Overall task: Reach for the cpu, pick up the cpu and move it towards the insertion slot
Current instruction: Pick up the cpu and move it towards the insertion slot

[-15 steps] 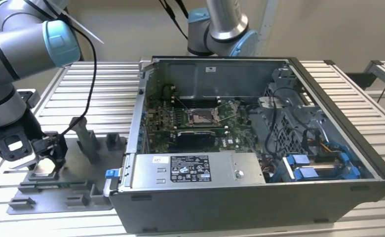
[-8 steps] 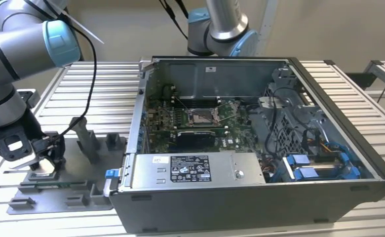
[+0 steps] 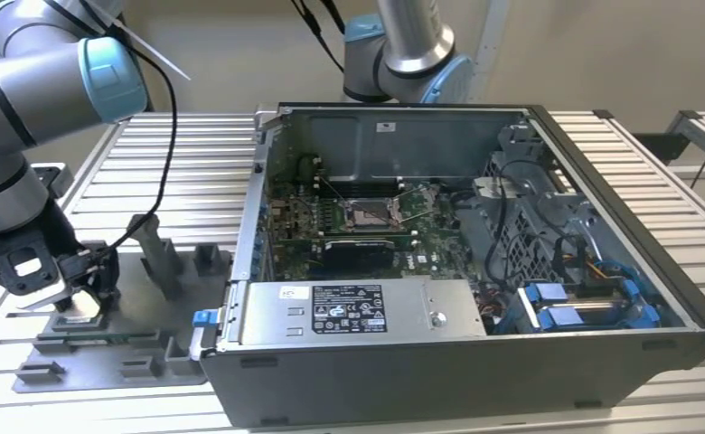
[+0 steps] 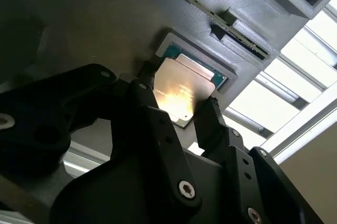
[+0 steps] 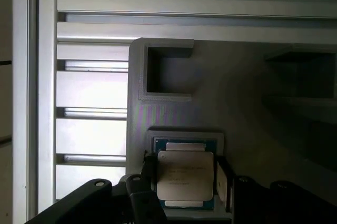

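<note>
The cpu (image 4: pixel 181 79) (image 5: pixel 185 182) is a pale silvery square with a green rim, lying flat in a grey square nest on the fixture plate (image 3: pixel 124 366). My gripper (image 3: pixel 81 291) (image 4: pixel 178 95) (image 5: pixel 185 169) is low over that nest at the exterior view's left. Its black fingers (image 4: pixel 149 90) press against two opposite sides of the chip. In the exterior view the cpu (image 3: pixel 79 307) shows as a pale patch under the gripper. The insertion slot (image 3: pixel 369 214) is a silver-framed socket on the green board inside the open computer case, well off to the exterior view's right of the gripper.
Grey posts (image 3: pixel 160 258) and blocks stand on the fixture plate beside the gripper. The case's wall (image 3: pixel 247 235) rises between plate and socket. A labelled grey metal box (image 3: pixel 352 312) sits at the case's front. A second robot arm (image 3: pixel 395 45) stands behind the case.
</note>
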`<control>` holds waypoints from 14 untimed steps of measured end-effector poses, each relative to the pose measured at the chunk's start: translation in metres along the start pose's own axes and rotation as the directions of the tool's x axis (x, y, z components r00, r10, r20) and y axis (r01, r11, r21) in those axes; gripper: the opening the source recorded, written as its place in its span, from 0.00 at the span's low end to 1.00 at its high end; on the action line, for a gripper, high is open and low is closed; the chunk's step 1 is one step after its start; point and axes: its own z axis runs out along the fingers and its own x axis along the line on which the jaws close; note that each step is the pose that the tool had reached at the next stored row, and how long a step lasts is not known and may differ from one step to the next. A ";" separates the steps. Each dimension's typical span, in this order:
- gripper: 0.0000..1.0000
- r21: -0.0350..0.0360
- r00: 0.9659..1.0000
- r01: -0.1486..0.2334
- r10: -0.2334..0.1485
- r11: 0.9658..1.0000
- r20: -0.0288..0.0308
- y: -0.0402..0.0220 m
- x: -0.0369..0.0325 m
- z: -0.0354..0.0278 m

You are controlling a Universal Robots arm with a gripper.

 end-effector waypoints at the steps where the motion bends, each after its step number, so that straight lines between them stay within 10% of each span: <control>1: 0.00 0.000 1.000 0.000 0.000 1.000 0.000 0.0000 0.0000 -0.0001; 14: 0.00 0.000 1.000 0.000 0.000 1.000 0.000 0.0006 -0.0001 -0.0202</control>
